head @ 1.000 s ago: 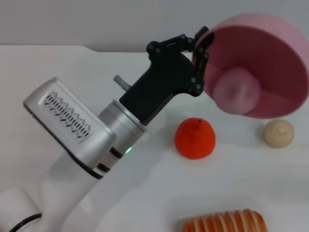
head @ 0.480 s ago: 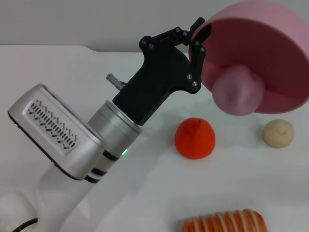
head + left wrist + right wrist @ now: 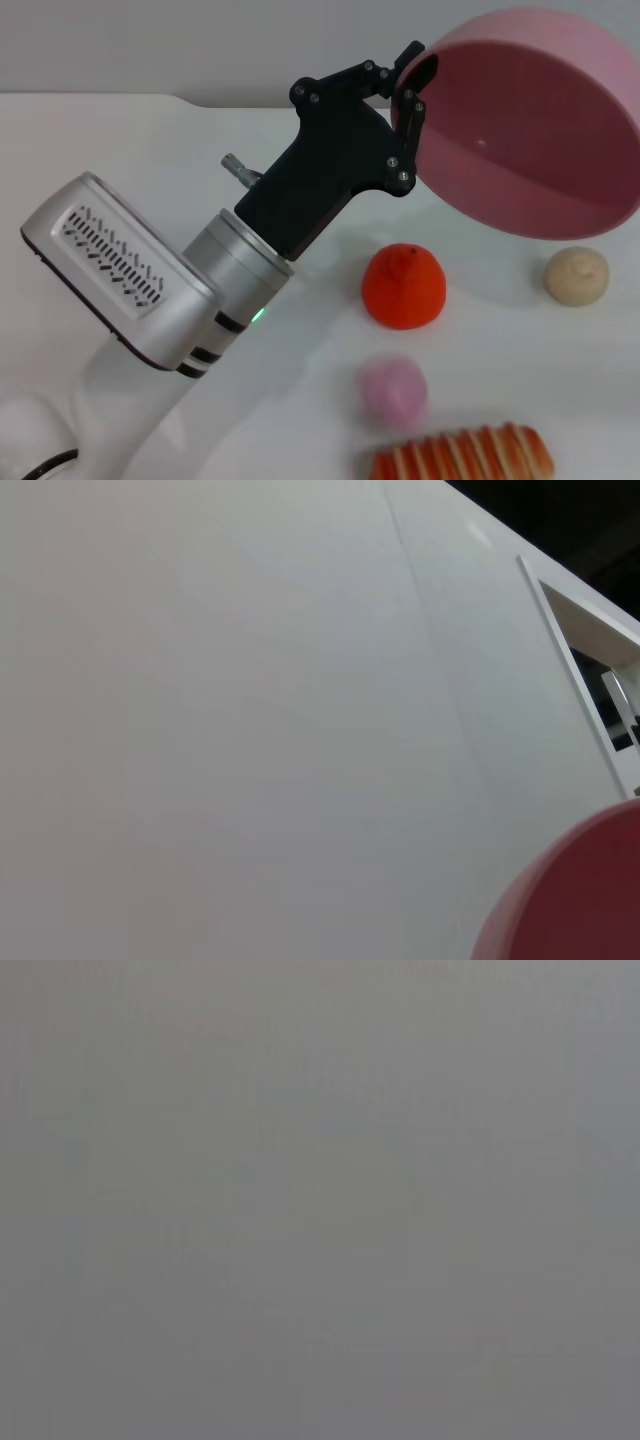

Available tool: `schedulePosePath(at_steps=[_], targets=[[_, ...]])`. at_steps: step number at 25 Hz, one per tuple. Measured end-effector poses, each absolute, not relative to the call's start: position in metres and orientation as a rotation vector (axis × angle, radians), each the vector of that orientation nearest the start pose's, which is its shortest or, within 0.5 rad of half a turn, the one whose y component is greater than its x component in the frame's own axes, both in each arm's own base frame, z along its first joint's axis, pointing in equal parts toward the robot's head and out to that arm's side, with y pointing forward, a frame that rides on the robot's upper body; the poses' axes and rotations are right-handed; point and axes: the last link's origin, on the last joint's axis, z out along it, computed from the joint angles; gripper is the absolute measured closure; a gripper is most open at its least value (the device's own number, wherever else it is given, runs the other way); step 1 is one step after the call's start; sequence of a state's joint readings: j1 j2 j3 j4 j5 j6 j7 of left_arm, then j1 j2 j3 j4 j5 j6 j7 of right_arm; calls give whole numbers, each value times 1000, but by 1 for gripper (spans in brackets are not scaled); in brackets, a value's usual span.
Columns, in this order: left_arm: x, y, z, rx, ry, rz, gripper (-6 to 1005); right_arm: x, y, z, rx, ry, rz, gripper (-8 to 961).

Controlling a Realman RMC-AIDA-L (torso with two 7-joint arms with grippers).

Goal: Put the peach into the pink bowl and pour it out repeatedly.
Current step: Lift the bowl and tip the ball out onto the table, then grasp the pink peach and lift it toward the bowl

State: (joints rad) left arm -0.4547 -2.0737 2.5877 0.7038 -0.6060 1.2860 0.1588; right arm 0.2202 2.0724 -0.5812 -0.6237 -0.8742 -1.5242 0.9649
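Observation:
In the head view my left gripper (image 3: 412, 95) is shut on the left rim of the pink bowl (image 3: 530, 130), holding it raised and tipped steeply toward me, its inside bare. The peach (image 3: 394, 390), pale pink and blurred, lies on the white table below, in front of the orange-red fruit and just behind the striped bread. A curved edge of the pink bowl (image 3: 575, 900) shows in the left wrist view. The right gripper is out of view; its wrist view shows only flat grey.
An orange-red round fruit (image 3: 403, 286) sits under the bowl. A small beige lumpy ball (image 3: 577, 275) lies to its right. A striped orange-and-white bread piece (image 3: 465, 455) lies at the near edge. My left arm's silver housing (image 3: 130, 270) fills the left side.
The peach has rolled out of the tipped bowl and dropped onto the table near the bread. The bowl is tilted a little further; the left arm has barely shifted.

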Motion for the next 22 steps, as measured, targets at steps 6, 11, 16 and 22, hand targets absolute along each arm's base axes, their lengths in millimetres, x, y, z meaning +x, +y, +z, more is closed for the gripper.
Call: schedulePosePath(at_steps=[6, 11, 16, 22], targets=[[-134, 293, -94, -1988, 49, -1193, 942, 330, 283, 150, -1450, 329, 1202, 458], [-131, 319, -100, -2067, -54, -1114, 941, 330, 284, 147, -1459, 338, 1206, 458], [-123, 359, -107, -2178, -245, -983, 940, 330, 283, 142, -1481, 348, 1209, 458], [-108, 401, -104, -2256, -374, -774, 940, 327, 284, 133, -1550, 347, 1194, 458]])
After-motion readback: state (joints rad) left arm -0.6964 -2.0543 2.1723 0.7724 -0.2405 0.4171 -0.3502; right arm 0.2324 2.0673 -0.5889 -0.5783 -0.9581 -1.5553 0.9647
